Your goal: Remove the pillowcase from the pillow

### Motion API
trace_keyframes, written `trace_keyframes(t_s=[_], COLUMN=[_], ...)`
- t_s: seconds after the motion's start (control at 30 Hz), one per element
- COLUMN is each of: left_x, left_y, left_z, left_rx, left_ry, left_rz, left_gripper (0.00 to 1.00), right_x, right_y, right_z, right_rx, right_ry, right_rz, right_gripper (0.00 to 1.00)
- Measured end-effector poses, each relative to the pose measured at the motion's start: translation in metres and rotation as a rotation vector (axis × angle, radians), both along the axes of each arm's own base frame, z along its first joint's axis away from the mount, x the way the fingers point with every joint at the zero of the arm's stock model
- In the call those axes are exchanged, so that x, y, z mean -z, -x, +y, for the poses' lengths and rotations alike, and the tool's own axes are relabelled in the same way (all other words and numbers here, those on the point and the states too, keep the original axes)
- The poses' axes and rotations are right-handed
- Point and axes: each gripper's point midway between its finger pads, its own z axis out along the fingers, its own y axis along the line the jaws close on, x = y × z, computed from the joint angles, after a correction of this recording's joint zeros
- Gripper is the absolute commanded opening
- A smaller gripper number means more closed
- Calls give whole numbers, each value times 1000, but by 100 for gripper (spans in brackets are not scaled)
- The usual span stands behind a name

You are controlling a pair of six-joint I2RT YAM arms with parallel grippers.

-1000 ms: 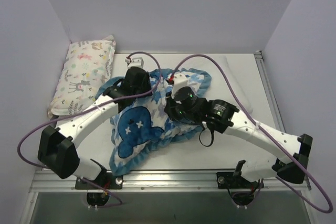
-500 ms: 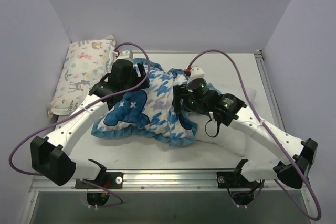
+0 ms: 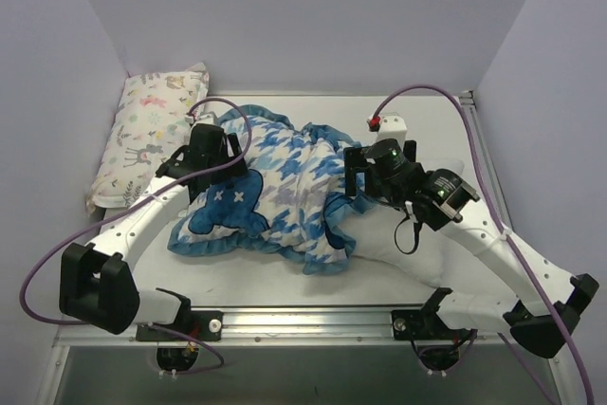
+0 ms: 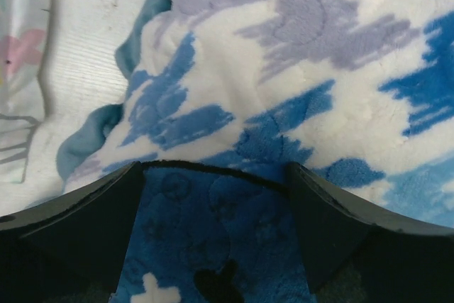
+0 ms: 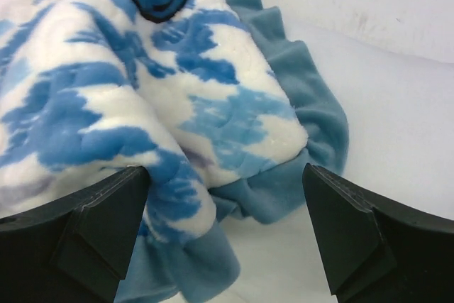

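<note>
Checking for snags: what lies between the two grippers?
The bunched pillowcase fills the stretch from left gripper to right gripper, per the top view.

This is a robot test cell in a lab. Plain pale walls [image 3: 303, 16] box in a white bench [image 3: 237, 284] on three sides. An aluminium rail [image 3: 313, 320] edges its near side, where two white arms are bolted, the left arm [image 3: 142, 225] and the right arm [image 3: 512, 253], each trailing a purple cable [image 3: 427, 88].
</note>
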Motion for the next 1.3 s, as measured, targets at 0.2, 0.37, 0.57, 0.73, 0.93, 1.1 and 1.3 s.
trace_keyframes(t_s=[0.2,0.37,0.57,0.73,0.93,1.1,1.3], left_x=[14,12,14,12,2,-7,-7], left_y=[-4,-7,-6,-6,1,10,15], left_z=[-11,-20,-30,-32,-25,-18,-14], left_rx=[40,65,94,102,89,74,64], left_ry=[96,158,209,217,201,182,169], left_rz=[8,-6,-14,-18,-35,-43,-34], left_gripper=[84,41,2,0,0,0,0], right_x=[38,15,-32,-20,-19,-26,19], right_y=[-36,-75,-91,-75,-36,19,53], right_z=[19,92,152,143,77,-1,-58], right_rx=[-19,-144,-269,-295,-202,-74,85], right_ry=[90,-13,-139,-75,-24,-104,-134], right_rz=[142,154,66,71,32,-61,-62], right_gripper=[23,11,59,85,89,94,99])
